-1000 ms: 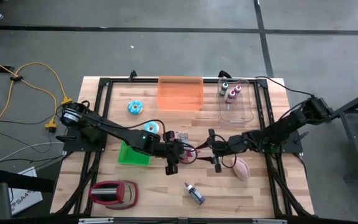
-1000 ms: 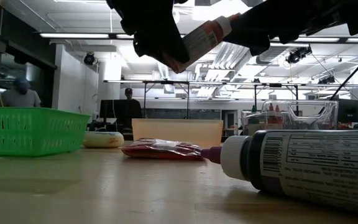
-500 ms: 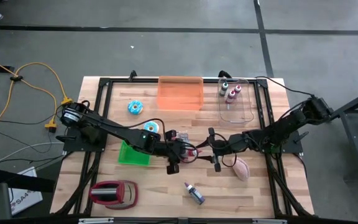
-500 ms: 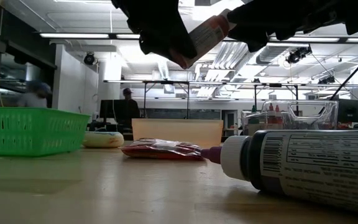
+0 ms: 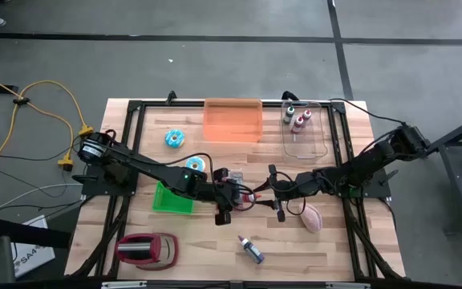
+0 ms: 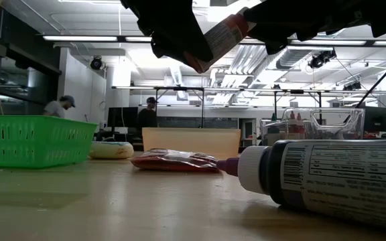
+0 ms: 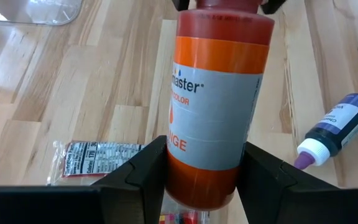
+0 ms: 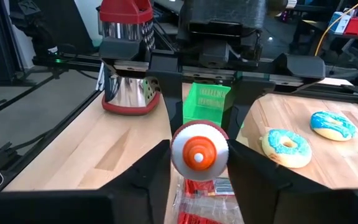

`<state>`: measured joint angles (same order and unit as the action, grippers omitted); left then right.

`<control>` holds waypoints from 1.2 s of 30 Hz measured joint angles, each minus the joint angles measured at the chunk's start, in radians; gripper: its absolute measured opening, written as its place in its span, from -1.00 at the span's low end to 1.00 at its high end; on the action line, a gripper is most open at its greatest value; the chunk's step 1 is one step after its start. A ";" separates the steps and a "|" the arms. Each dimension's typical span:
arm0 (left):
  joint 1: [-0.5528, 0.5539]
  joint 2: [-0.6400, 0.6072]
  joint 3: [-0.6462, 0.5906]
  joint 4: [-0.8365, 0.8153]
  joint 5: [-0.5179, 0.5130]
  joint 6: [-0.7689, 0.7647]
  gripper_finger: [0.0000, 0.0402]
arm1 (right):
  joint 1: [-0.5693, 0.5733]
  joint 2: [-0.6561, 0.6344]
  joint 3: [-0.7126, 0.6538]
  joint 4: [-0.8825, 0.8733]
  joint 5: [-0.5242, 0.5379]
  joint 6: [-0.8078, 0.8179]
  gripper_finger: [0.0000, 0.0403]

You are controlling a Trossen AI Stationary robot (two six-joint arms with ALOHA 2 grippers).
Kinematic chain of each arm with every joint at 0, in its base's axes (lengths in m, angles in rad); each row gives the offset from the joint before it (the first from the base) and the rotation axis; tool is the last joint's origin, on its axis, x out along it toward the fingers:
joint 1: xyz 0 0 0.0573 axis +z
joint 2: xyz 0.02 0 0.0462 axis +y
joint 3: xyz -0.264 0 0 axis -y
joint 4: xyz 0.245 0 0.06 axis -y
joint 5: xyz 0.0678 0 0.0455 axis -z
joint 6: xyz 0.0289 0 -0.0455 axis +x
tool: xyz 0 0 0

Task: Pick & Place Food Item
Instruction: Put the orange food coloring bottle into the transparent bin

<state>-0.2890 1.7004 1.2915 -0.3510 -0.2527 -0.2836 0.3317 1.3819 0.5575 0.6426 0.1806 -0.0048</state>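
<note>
Above mid-bench, the orange food-colouring bottle [image 7: 219, 93] hangs in the air between both arms, its long axis running from one gripper to the other. The left gripper [image 7: 197, 180] has its jaws clamped on the bottle's base end. The right gripper [image 8: 199, 163] faces the cap [image 8: 199, 149], jaws flanking it; whether they press on it I cannot tell. A handover looks under way.
</note>
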 joint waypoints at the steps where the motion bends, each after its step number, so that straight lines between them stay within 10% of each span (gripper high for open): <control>1: 0.000 0.000 0.000 0.001 0.000 -0.001 -0.23 | 0.000 0.000 0.000 0.000 0.000 0.000 -0.34; 36: 0.000 0.000 0.000 0.028 0.041 0.000 -0.06 | 0.000 0.000 0.000 -0.004 -0.004 -0.019 -0.47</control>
<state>-0.2890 1.7008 1.2915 -0.3225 -0.2119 -0.2840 0.3317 1.3819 0.5575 0.6387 0.1768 -0.0235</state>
